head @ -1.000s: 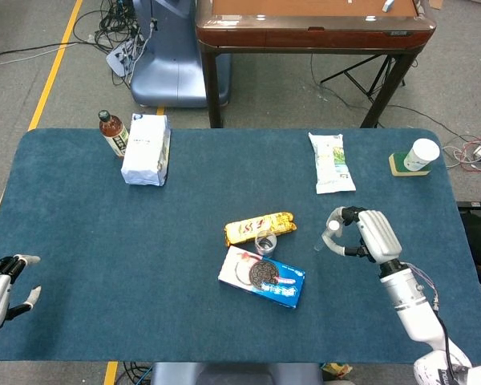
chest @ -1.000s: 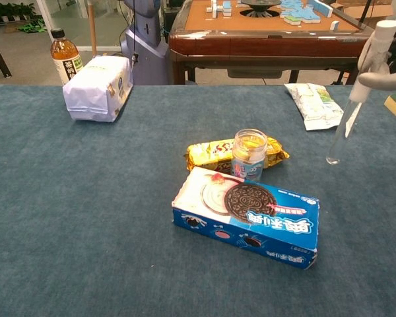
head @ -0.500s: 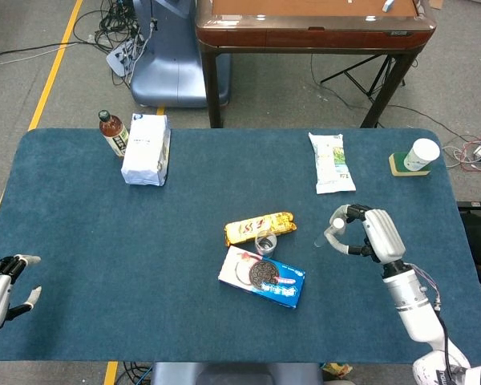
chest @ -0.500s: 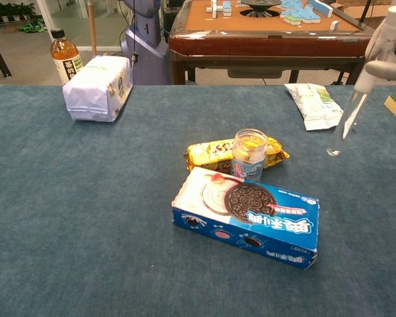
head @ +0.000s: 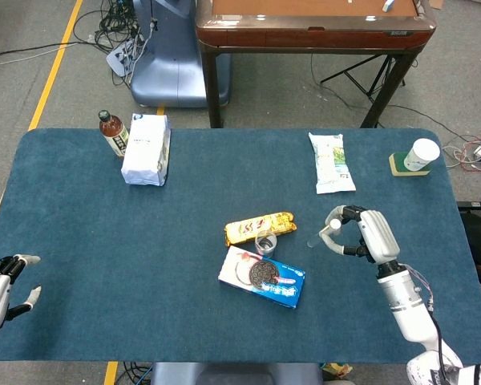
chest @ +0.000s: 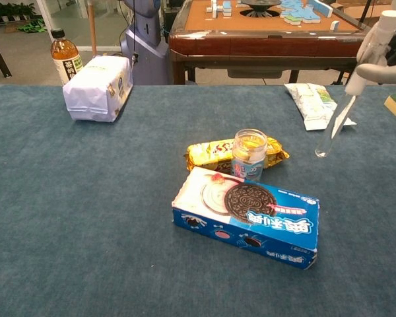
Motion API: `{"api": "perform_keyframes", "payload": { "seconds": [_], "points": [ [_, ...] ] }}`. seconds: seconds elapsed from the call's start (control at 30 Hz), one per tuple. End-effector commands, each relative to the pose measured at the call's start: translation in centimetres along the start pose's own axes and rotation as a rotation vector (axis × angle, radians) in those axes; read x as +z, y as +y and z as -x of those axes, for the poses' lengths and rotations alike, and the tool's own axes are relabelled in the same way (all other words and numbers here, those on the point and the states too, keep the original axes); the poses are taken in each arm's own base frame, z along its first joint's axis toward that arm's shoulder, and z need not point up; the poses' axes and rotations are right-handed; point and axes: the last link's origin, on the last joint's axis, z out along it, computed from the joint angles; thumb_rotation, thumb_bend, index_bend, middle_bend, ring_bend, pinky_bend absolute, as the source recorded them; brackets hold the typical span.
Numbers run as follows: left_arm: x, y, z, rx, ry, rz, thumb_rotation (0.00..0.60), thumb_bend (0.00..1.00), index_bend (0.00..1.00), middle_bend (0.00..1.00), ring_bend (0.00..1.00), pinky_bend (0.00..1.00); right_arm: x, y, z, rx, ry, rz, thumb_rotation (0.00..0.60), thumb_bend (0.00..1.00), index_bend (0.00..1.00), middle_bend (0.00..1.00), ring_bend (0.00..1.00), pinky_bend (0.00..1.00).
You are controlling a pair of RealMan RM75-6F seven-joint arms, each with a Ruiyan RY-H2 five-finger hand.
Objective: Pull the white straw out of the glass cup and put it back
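We see our right hand [head: 361,233] pinching the one white plastic straw [chest: 343,99] near its upper end, above the blue cloth bench [head: 80,241] toward the right edge. The straw is out of the cup and in the air. Its long axis is tilted: in the chest view the top leans to the right and the clear lower tip points down and to the left, toward the middle of the bench. We cannot tell whether the tip touches the cloth.

The single small glass cup [chest: 249,154] stands upright near the middle of the bench, well apart from the straw. It sits between one gold snack packet [chest: 214,153] behind it and one blue cookie box [chest: 251,218] in front of it, which lies flat.

Our left hand [head: 0,285] hovers at the near left corner with its fingers spread, holding nothing.

Toward the far left corner we count one brown drink bottle [head: 112,132] just beside one white paper-wrapped package [head: 147,150]. Toward the far right lie one white and green snack bag [head: 331,163] and one white paper cup [head: 422,154] on a green and yellow sponge.
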Motion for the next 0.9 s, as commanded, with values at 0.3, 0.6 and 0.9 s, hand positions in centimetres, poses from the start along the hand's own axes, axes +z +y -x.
{"api": "perform_keyframes", "payload": {
  "seconds": [0.3,0.6,0.9],
  "points": [
    [0.0,-0.1,0.0,-0.001,-0.001,-0.001,0.6,0.34,0.3,0.31,0.24,0.4,1.5,-3.6,0.2,0.073,0.046,-0.155,0.6,0.57,0.74,0.67,0.47,0.45],
    [0.0,-0.2,-0.1,-0.006,-0.002,-0.005,0.6,0.34,0.3,0.31,0.24,0.4,2.8,-6.1,1.8,0.096,0.06,-0.209,0.6,0.57,0.74,0.67,0.47,0.45],
    [-0.2,-0.4,-0.6,-0.022,0.01,-0.005,0.6,0.34,0.3,0.31,0.24,0.4,4.1,-6.9,3.7,0.085,0.041,-0.228,0.6,0.57,0.74,0.67,0.47,0.45]
  ]
}}
